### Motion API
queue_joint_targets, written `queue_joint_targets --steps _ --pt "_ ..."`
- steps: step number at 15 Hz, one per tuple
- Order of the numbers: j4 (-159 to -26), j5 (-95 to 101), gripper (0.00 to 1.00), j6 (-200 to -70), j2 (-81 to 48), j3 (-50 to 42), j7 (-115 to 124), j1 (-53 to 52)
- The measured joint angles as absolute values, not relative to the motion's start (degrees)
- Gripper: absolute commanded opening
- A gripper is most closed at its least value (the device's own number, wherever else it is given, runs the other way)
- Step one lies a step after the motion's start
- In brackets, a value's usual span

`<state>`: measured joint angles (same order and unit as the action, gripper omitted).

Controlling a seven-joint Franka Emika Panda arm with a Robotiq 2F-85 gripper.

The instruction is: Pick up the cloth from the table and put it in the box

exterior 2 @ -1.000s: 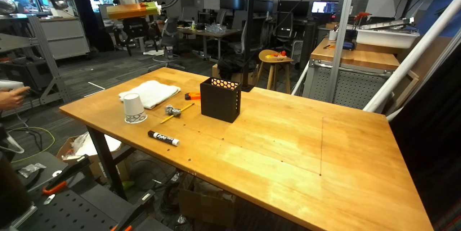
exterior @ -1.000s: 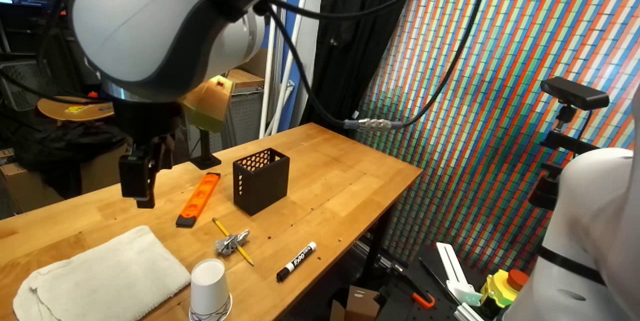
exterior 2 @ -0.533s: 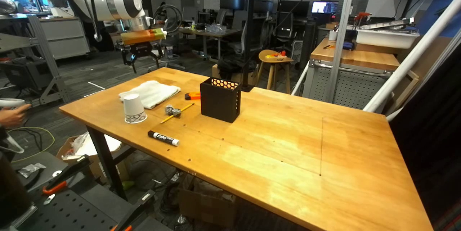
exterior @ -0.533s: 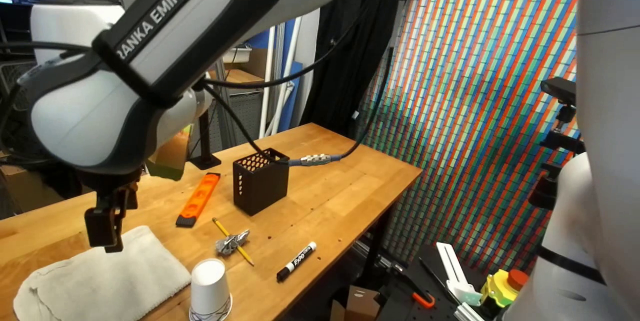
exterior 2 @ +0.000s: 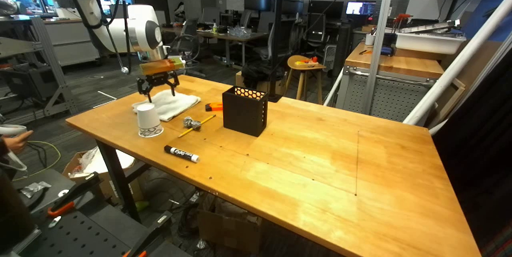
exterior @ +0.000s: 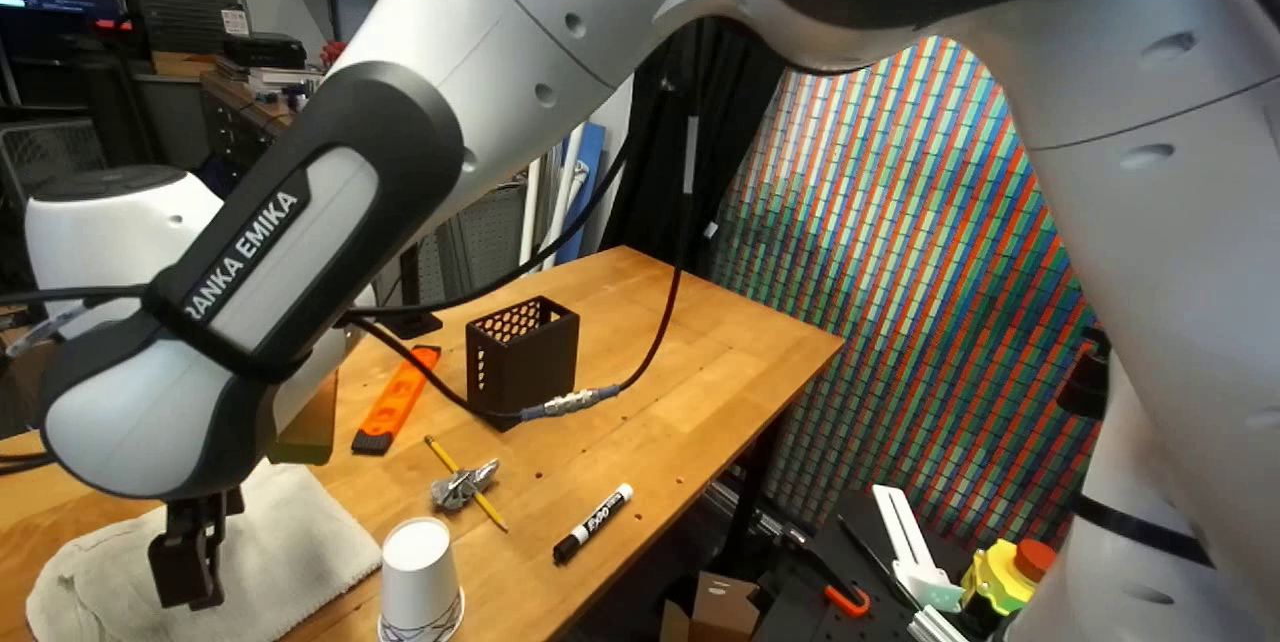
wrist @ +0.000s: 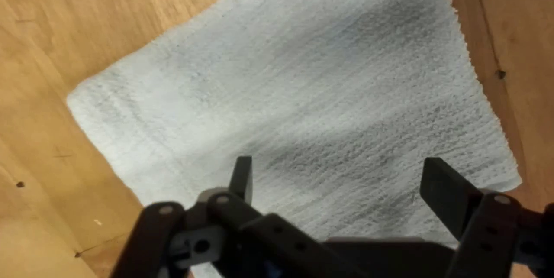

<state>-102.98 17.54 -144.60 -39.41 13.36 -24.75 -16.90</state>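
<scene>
The white cloth lies folded flat on the wooden table, seen in both exterior views (exterior: 300,537) (exterior 2: 178,104) and filling much of the wrist view (wrist: 303,87). The black box (exterior: 535,362) stands upright on the table, open at the top with a honeycomb side; it also shows in an exterior view (exterior 2: 244,113). My gripper (exterior 2: 162,97) is open and empty, pointing down over the cloth. In the wrist view its fingers (wrist: 337,161) are wide apart with cloth beneath them. Whether the fingertips touch the cloth I cannot tell. The arm hides part of the cloth (exterior: 190,587).
An upside-down paper cup (exterior: 418,572) stands beside the cloth. A pencil with crumpled foil (exterior: 465,487), a marker (exterior: 592,524) and an orange level (exterior: 400,400) lie between cloth, box and table edge. A cable (exterior: 570,403) hangs in front of the box.
My open gripper has come down from high above the table to just over the cloth. The cloth, box and other objects have not moved.
</scene>
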Motion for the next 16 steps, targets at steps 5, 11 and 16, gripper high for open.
queue_joint_targets --steps 5,11,16 --pt "-99.1 17.6 0.9 -144.7 -44.9 13.4 -26.0 -17.6" --pt "-98.3 17.6 0.36 -144.5 -44.9 13.7 -26.7 -17.6" --pt "-98.7 17.6 0.05 -144.2 -44.0 14.1 -26.8 -17.6"
